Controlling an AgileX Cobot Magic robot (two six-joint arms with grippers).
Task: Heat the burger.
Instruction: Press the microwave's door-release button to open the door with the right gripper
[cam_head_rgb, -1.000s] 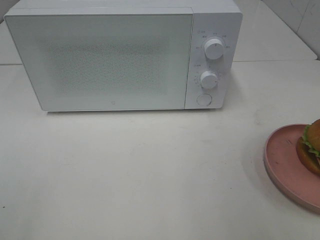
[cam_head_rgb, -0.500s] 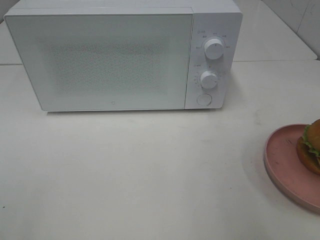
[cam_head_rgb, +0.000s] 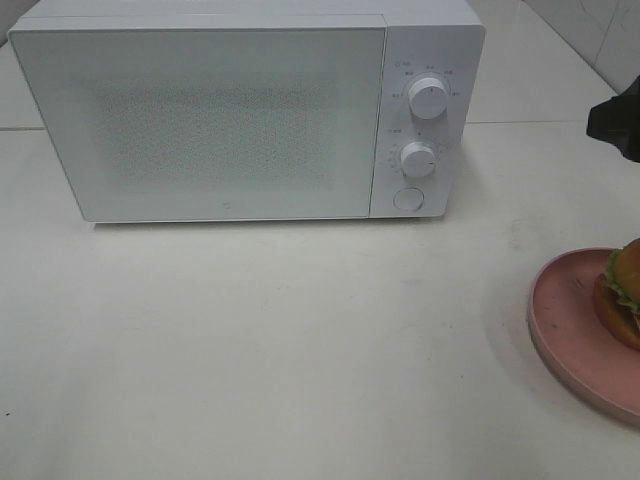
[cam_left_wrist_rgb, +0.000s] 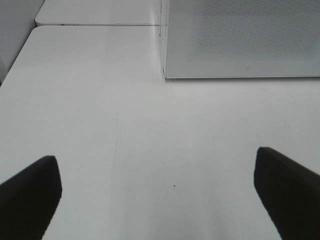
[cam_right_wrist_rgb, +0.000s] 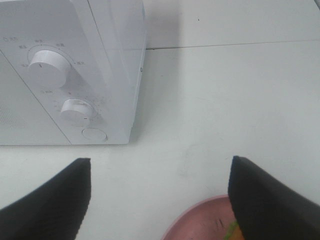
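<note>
Both stand open and empty, left gripper (cam_left_wrist_rgb: 157, 172) facing the shut microwave (cam_head_rgb: 200, 120), right gripper (cam_right_wrist_rgb: 160, 182) near the burger (cam_head_rgb: 626, 290); picking up the burger or plate likely comes next.

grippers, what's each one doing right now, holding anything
left gripper: open, holding nothing
right gripper: open, holding nothing
</note>
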